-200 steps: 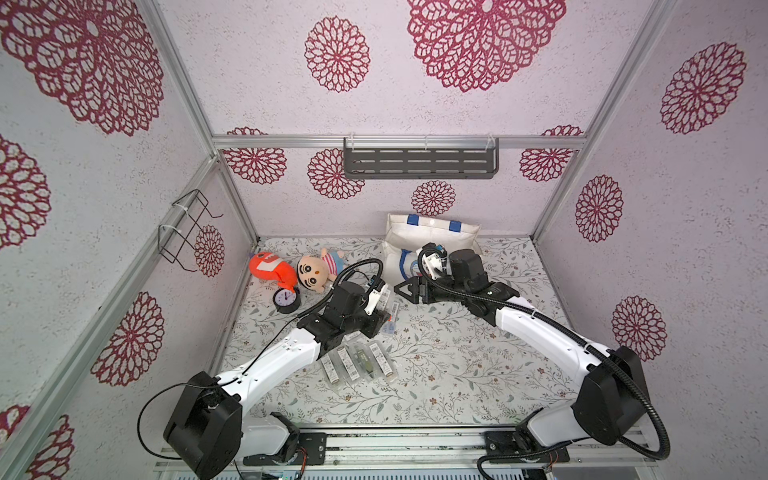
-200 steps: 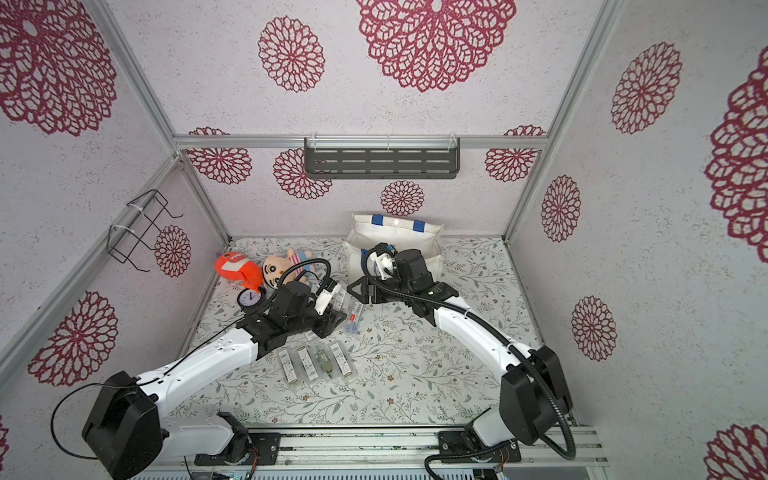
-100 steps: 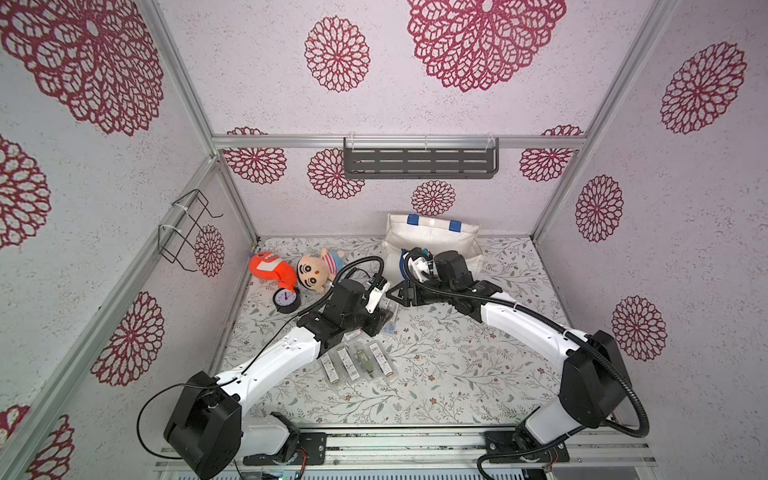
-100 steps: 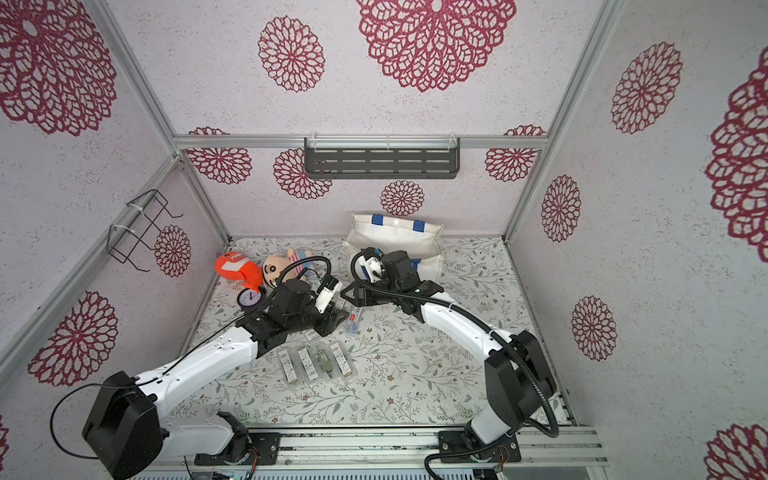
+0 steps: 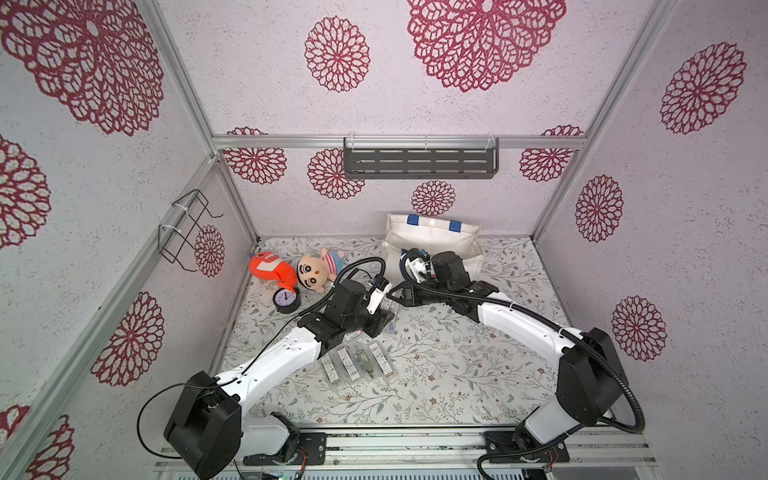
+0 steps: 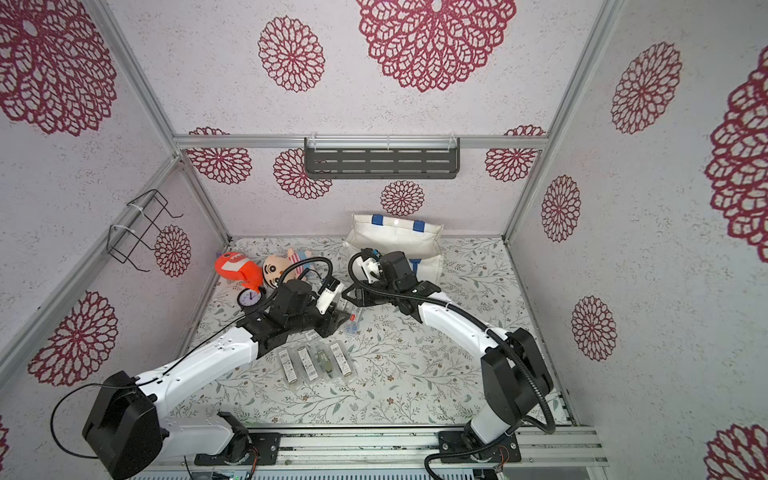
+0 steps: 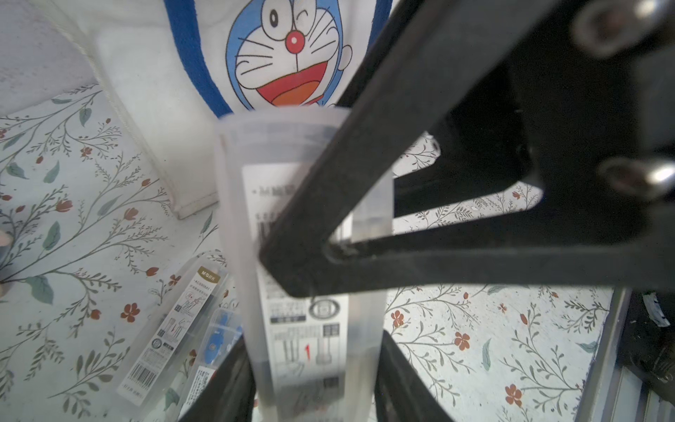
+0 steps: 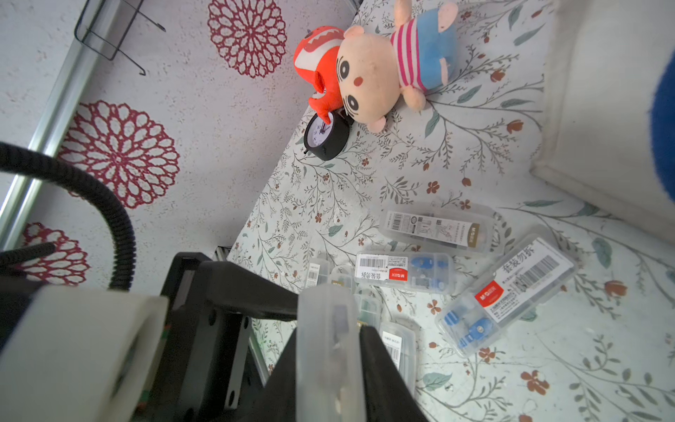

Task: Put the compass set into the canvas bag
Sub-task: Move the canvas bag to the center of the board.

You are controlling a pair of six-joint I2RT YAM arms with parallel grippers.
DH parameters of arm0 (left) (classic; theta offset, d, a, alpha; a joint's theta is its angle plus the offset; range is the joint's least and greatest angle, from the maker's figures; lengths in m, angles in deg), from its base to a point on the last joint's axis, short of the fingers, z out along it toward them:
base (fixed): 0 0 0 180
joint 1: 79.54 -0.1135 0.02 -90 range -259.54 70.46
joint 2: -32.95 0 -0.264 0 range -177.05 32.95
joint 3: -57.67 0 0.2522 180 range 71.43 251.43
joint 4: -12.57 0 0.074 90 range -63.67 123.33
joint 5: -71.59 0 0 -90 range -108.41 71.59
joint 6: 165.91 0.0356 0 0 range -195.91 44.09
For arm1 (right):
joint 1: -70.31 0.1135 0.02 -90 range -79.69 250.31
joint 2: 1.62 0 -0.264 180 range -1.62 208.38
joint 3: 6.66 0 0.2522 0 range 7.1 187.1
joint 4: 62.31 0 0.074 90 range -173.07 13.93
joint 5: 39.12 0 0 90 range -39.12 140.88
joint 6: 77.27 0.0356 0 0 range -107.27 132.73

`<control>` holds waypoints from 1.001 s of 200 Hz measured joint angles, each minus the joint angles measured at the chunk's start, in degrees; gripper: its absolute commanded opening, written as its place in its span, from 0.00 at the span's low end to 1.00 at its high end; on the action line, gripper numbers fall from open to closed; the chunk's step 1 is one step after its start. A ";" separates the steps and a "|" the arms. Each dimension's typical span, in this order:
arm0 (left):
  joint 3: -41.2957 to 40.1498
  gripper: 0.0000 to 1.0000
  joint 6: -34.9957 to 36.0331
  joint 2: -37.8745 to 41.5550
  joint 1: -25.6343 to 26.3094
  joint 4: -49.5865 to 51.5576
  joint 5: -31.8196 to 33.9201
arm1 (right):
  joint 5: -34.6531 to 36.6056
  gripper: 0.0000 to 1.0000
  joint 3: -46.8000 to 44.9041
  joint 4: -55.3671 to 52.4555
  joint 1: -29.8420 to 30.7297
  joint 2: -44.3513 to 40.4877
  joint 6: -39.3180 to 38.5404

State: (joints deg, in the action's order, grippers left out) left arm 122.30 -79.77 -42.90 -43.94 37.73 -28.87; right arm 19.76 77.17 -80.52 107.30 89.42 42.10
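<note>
- Since a second ago, the right end effector (image 8: 328, 329) has swung away from the front of the canvas bag (image 5: 432, 237) toward the left arm. Its jaws have drawn in and now clamp one end of the compass set (image 7: 270, 146).
- The left end effector (image 7: 312, 343) has kept its place. It stays clenched on the other end of the same translucent case, so both hold it at once, raised above the table (image 5: 457, 374).
- The right arm's big black elbow joint has come in toward the middle of the table.
- The canvas bag has not moved. It stands at the far edge of the table against the back wall, and its printed cat face (image 7: 288, 54) looks toward the held case, just beyond the case's far end.
- In the left wrist view, the right end effector's black fingers (image 7: 383, 128) cross in front of the case. In both top views, the right wrist covers the lower front of the bag.
- Three loose cases (image 8: 436, 224) lie on the table below the held one, near the bag's corner.
- A row of four cases (image 5: 347, 365) lies nearer the front edge.
- At the far left sit a plush doll (image 5: 313, 272), an orange plush (image 5: 268, 268) and a black alarm clock (image 5: 286, 299), well apart from the bag.
- A wire rack (image 5: 187, 228) hangs on the left wall and a grey shelf (image 5: 419, 162) on the back wall.
</note>
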 measured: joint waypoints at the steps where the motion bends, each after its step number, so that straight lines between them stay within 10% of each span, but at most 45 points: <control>1: 0.00 0.42 0.00 0.00 0.00 0.00 0.00 | 0.00 0.23 0.00 0.00 0.00 0.00 -0.02; 82: 0.83 0.77 -0.09 0.11 0.13 -0.68 0.92 | 4.59 0.00 0.00 -2.29 0.09 -0.20 -1.49; 200: -1.18 0.79 -10.58 7.32 -3.21 -0.35 7.19 | 15.26 0.00 22.38 -13.53 -13.31 -3.08 -7.93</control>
State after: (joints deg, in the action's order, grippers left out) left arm 121.12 -90.34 -35.58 -47.15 37.38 -21.68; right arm 35.02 99.55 -94.05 93.99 86.34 34.16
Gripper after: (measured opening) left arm 0.792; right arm 0.211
